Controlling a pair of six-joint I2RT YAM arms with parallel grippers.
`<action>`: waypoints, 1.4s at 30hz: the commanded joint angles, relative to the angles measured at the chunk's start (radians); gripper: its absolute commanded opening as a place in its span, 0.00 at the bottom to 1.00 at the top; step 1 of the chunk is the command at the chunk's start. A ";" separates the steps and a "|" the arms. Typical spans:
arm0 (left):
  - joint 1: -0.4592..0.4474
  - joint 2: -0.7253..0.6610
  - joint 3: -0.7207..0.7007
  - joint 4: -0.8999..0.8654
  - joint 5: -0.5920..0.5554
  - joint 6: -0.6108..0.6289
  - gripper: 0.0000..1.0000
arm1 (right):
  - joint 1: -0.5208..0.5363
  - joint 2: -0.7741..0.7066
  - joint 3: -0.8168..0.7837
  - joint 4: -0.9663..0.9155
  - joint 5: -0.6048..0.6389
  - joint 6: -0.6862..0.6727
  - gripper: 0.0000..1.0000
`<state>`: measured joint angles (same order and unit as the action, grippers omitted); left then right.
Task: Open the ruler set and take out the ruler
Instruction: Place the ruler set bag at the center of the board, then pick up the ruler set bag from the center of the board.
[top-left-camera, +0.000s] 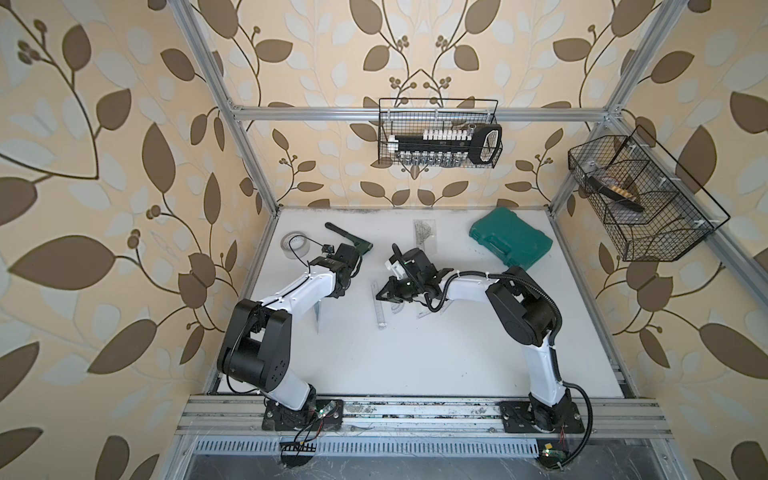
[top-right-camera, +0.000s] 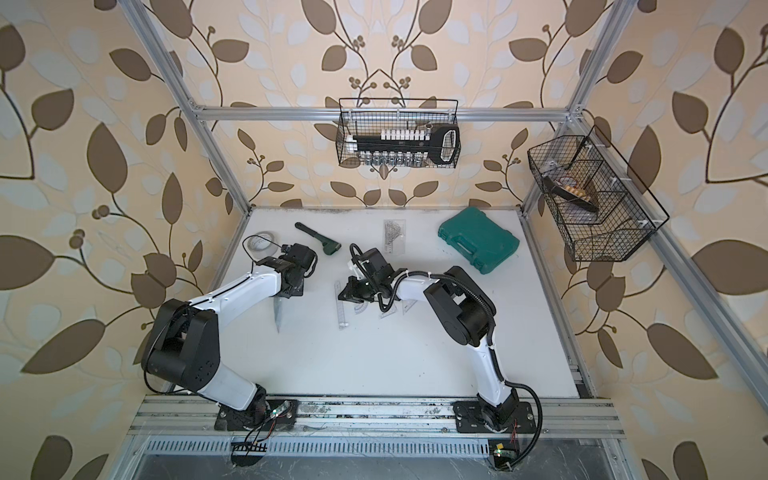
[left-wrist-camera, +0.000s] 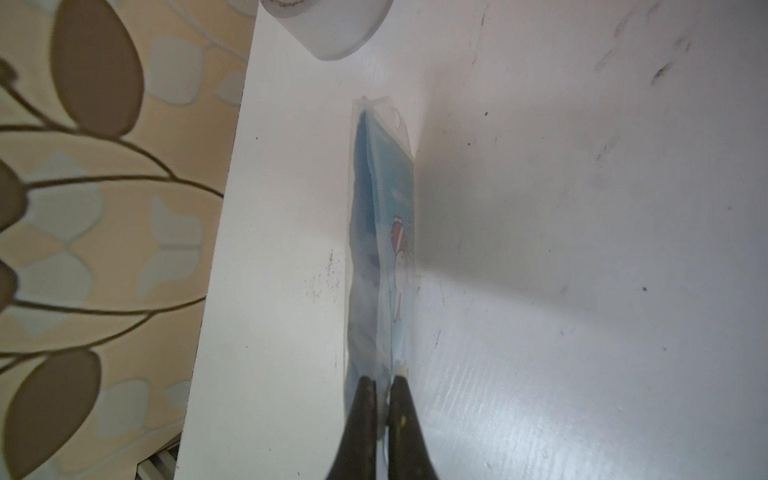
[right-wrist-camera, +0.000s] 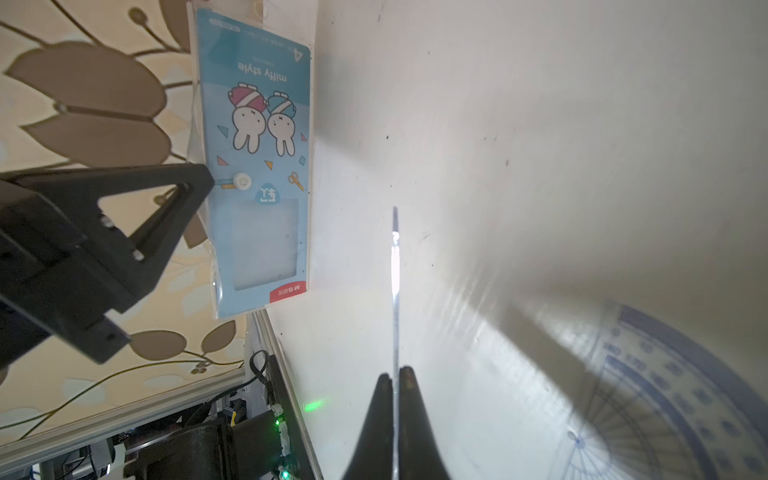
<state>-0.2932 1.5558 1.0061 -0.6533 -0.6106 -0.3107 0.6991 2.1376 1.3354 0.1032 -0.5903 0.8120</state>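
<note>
The ruler set (right-wrist-camera: 257, 166), a blue pouch printed with two rabbits inside a clear sleeve, hangs above the table's left side. My left gripper (left-wrist-camera: 383, 380) is shut on one edge of it. In both top views the pouch shows only as a thin edge (top-left-camera: 318, 318) (top-right-camera: 277, 313) below the left wrist. My right gripper (right-wrist-camera: 395, 372) is shut on a clear ruler (right-wrist-camera: 395, 282), seen edge-on in the right wrist view. In both top views that ruler (top-left-camera: 379, 309) (top-right-camera: 340, 309) reaches from the right fingertips (top-left-camera: 380, 296) toward the table's front.
A clear protractor (top-left-camera: 398, 308) (right-wrist-camera: 673, 395) and set squares (top-left-camera: 428, 312) lie under the right wrist. At the back are another clear ruler pack (top-left-camera: 424, 235), a green case (top-left-camera: 511, 237), a dark green tool (top-left-camera: 349, 240) and a tape roll (top-left-camera: 296, 245). Wire baskets (top-left-camera: 440, 133) (top-left-camera: 648, 199) hang on the frame.
</note>
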 joint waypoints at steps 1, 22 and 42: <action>0.005 -0.022 -0.036 0.067 0.024 0.036 0.00 | 0.000 0.037 0.033 0.017 0.030 0.024 0.07; 0.005 -0.255 -0.076 0.245 0.159 0.066 0.73 | -0.059 -0.114 0.052 -0.136 0.112 -0.082 0.30; -0.089 0.161 0.296 0.543 0.765 0.009 0.99 | -0.444 0.011 0.348 -0.462 0.213 -0.258 0.40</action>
<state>-0.3691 1.6562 1.2049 -0.1684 0.0490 -0.2737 0.2783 2.0827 1.6417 -0.2863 -0.3885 0.5816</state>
